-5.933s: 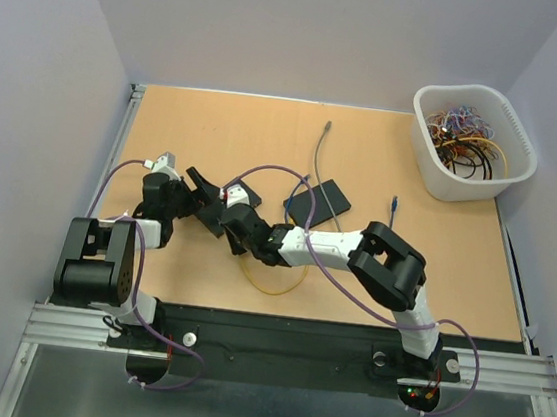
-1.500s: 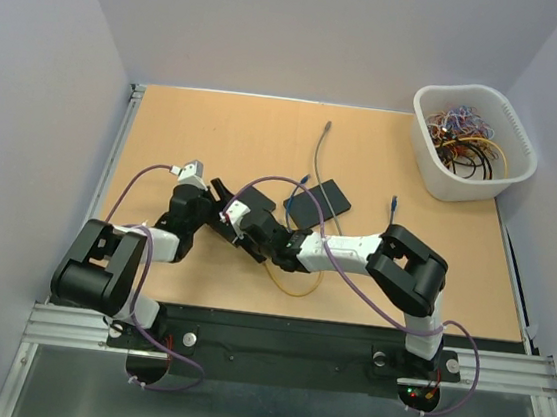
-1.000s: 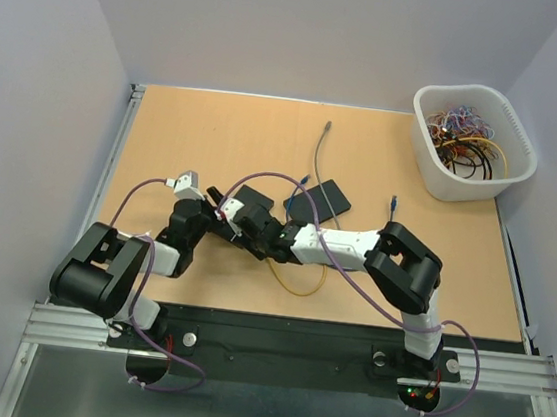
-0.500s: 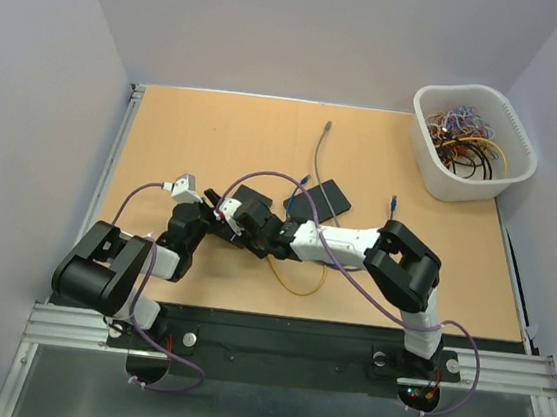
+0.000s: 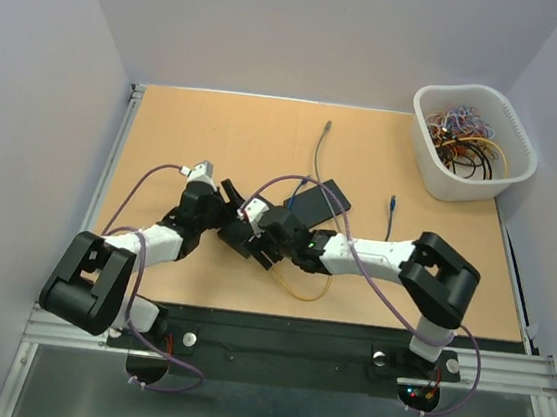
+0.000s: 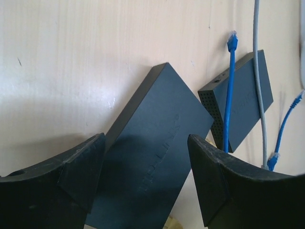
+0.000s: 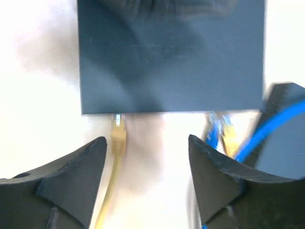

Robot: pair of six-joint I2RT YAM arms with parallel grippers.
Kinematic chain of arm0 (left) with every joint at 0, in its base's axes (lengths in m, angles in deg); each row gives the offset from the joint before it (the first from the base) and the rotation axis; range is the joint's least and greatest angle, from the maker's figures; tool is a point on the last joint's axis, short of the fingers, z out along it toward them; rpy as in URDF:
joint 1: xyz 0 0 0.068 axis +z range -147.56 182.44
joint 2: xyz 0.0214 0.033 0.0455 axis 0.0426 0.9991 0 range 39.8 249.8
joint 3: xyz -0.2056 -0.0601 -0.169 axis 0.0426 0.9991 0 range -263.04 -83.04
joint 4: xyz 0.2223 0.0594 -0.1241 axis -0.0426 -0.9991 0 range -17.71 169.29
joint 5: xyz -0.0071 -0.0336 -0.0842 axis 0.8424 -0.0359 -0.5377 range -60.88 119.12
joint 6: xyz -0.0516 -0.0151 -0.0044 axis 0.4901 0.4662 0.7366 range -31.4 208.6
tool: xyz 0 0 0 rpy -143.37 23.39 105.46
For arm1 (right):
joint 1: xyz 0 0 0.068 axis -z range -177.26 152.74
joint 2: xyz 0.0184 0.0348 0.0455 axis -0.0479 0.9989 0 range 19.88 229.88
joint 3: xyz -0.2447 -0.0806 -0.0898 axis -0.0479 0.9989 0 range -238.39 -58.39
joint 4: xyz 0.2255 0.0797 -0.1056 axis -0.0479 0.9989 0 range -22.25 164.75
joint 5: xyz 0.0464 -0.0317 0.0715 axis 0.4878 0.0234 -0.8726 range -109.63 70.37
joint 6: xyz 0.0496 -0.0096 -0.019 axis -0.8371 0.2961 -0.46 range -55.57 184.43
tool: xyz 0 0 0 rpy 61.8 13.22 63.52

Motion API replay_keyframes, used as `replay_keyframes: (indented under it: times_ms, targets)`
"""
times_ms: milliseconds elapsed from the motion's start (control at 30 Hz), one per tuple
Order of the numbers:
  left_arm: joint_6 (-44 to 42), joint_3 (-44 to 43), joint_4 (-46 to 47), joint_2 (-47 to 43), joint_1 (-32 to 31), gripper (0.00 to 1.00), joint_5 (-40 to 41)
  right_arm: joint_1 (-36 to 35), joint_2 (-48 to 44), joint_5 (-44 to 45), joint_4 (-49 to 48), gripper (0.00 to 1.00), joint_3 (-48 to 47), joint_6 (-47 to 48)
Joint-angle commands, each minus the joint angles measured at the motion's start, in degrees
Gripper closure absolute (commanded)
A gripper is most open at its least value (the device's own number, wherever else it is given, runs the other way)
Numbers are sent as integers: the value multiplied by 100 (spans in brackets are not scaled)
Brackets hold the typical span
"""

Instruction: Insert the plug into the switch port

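Closest to the arm bases, a yellow cable (image 5: 299, 289) loops on the wooden table (image 5: 217, 131). Just beyond it the right gripper (image 7: 147, 143) hangs low with its jaws released and nothing between them. Ahead of one finger the yellow plug (image 7: 117, 130) lies with its tip touching the near edge of the dark switch (image 7: 171, 57).

From the other side the left gripper (image 6: 145, 140) straddles that same switch, jaws spread wide, one finger at each long side. From this angle I can't tell whether the pads press it or stand just clear.

Past it lies a second dark switch (image 6: 243, 95), with a blue cable (image 6: 228, 95) and a grey cable (image 6: 258, 71) crossing over it. At the far right, a white bin (image 5: 457, 187) holds a tangle of coloured wires.
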Motion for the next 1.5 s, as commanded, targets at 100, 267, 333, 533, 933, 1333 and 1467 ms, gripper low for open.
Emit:
replay_keyframes:
  times_ms: [100,267,333,533,933,1333,1467]
  targets:
    - [-441,-864,-1318,-638,411,18,284,-31,-1533,502,-421,19,550,-464]
    - [-564,-759,-1485,-1218,544,18,381,13,-1965,1766,-377,12,534,-815]
    - [-529,-522,-1363,-1473,535,19,381,135,-1772,2294,-211,11,341,-973]
    - [-652,-47,-1169,-1965,535,19,381,1161,-816,2245,387,18,-653,-1807]
    - [-881,498,-1125,-2651,535,19,864,2114,767,502,599,30,-2147,-2362]
    - [-889,586,-1046,-2722,535,19,803,2114,1480,819,704,34,-2613,-2564]
    - [-889,612,-1046,-2801,535,19,777,2123,1603,872,897,34,-2771,-2670]
